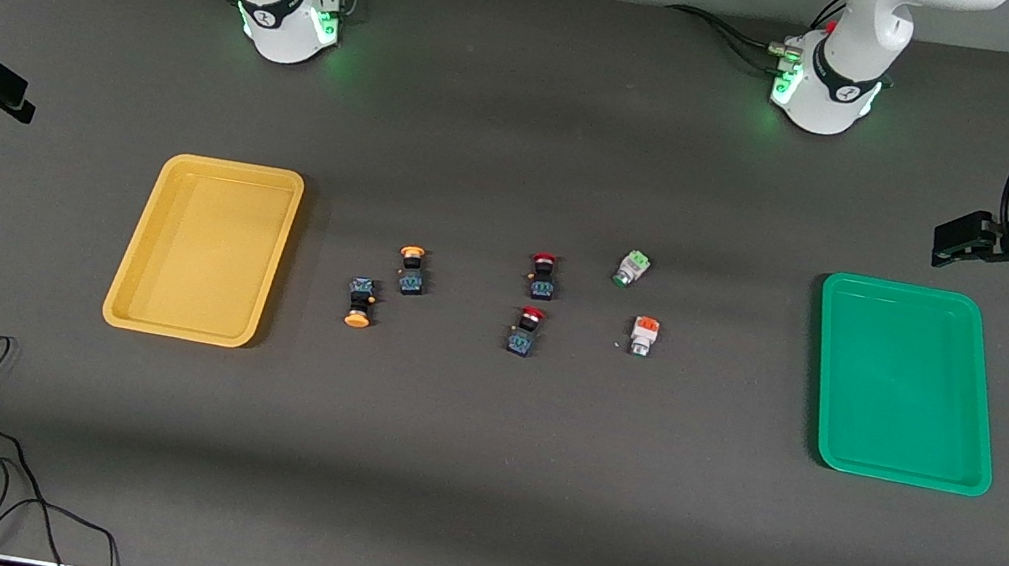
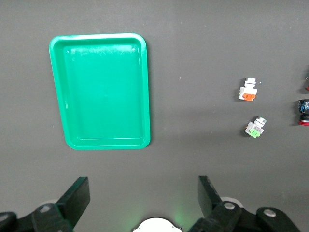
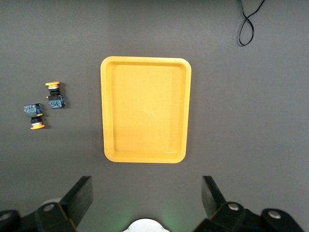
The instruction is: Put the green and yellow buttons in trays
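your yellow-capped button (image 1: 360,303) lies nearest the camera, its twin (image 1: 410,269) just beside, near the yellow tray (image 1: 125,284). the two pale buttons (image 1: 632,268) lie toward the green tray (image 1: 986,440). left gripper (image 2: 145,198) and right gripper (image 3: 147,195) wait with jaws spread above the worktop (image 1: 473,481).
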You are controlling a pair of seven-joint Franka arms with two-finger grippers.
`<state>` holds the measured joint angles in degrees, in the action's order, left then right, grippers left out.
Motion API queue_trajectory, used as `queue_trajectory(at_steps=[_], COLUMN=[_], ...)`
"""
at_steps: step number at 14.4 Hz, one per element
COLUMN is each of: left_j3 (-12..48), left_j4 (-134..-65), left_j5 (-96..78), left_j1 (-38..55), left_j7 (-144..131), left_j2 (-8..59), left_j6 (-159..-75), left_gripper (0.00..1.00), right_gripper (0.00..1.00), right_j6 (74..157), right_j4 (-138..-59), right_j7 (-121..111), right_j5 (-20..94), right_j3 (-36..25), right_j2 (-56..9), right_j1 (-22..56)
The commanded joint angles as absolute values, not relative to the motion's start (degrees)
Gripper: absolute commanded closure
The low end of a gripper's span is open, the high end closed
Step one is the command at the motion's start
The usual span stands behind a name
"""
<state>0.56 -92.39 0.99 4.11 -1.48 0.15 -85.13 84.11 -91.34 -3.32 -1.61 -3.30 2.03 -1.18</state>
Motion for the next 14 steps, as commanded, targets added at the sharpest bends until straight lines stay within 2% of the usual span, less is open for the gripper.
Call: queue_trajectory(at_steps=[1, 14], left_j3=[0.4, 0.7], left_j4=[-92.2, -93.2], left_j5=[0.8, -1.9], left_j1=[4.5, 6.2], left_j7=[-1.1, -1.3], left_j2=[0.1, 0.6], left_j6=[-85.4, -85.1], left_gripper=[0.0, 0.0], right_gripper=[0.0, 0.0], right_j6=[82.3, 82.2], right_j4=[-90.4, -87.6], right_j7=[-2.2, -8.4], right_j5=[-0.9, -0.8], right_j3=[-3.1, -3.5], right_j2=[1.8, -2.1], right_j1=[-1.2, -1.0])
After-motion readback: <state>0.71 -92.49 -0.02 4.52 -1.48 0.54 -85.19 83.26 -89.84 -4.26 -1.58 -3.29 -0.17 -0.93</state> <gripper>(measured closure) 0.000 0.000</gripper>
